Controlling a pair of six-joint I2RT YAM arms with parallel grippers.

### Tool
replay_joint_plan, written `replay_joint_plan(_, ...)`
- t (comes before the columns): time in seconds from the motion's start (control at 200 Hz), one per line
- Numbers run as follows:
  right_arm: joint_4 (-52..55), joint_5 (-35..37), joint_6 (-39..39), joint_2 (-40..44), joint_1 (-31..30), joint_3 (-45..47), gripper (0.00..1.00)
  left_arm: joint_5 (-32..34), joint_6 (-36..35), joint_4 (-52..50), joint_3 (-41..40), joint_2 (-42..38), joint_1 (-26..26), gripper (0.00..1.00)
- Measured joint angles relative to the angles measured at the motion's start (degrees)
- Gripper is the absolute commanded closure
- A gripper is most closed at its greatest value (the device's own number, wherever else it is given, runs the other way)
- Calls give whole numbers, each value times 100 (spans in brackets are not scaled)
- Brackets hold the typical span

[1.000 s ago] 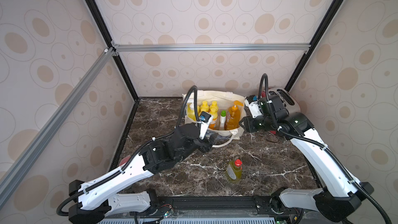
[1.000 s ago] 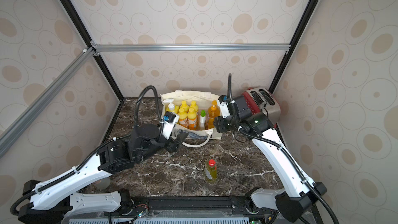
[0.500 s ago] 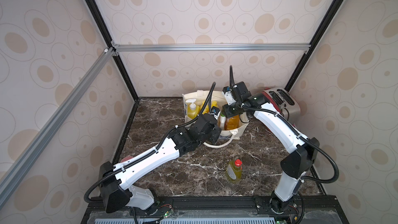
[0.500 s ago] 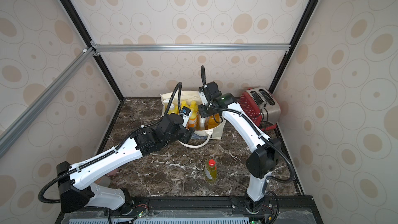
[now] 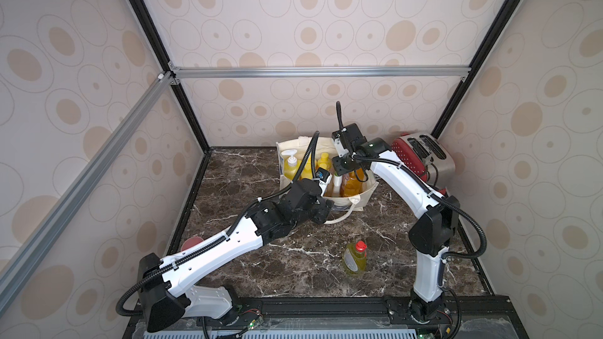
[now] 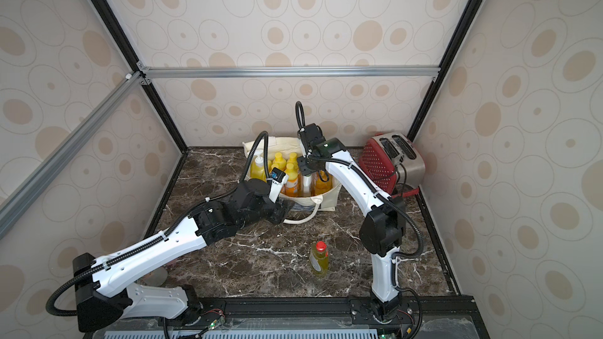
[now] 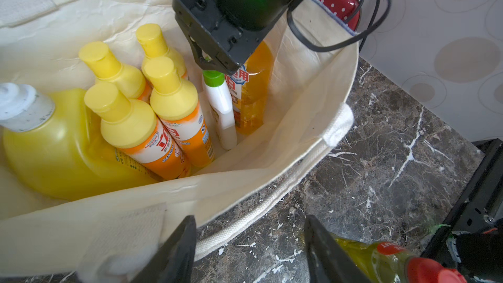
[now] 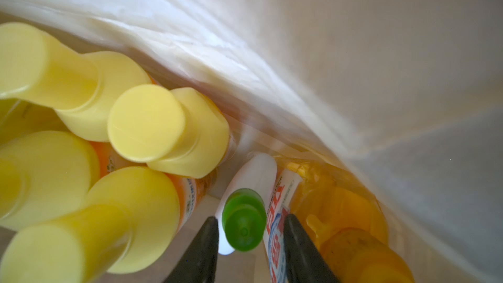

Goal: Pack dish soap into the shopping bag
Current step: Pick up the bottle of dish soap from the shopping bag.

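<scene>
So in both top views the right gripper (image 5: pixel 339 171) has swung over from beside the toaster (image 5: pixel 421 154) and now dips into the bag (image 5: pixel 360 198). The left gripper (image 5: pixel 326 211) has reached up to the bag's near rim, by the rope handle (image 5: pixel 342 217). Seven bottles stand in the bag; the red-cap bottle (image 5: pixel 354 257) is alone on the desk (image 5: pixel 310 275), well apart from it. Left wrist view: left jaws spread, only desk and handle between them. Right wrist view: right jaws spread either side of the green-cap bottle (image 8: pixel 243 220), thin gaps showing, so no pinch yet. My guess is it's tidying that one to make room, and the red-cap one goes in last.
</scene>
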State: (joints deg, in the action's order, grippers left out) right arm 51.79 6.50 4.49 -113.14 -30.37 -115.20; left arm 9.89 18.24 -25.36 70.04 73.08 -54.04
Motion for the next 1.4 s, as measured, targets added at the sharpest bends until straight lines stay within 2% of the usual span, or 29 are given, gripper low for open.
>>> replay_joint_plan(0.265,17,20,-4,-166,-94,-24,68,737,15,-103,-103,-885,20,45)
replay_joint_plan(0.466,81,81,15,-302,-146,-214,83,1154,11,-258,-170,-1309,212,45)
replay_joint_plan(0.546,103,105,17,-302,-151,-214,86,1255,4,-328,-227,-1368,262,45)
replay_joint_plan(0.776,122,219,11,-315,-155,-256,88,1357,-7,-409,-304,-1375,289,46)
replay_joint_plan(1.402,151,428,4,-584,107,-1137,90,1381,-9,-431,-313,-1375,291,46)
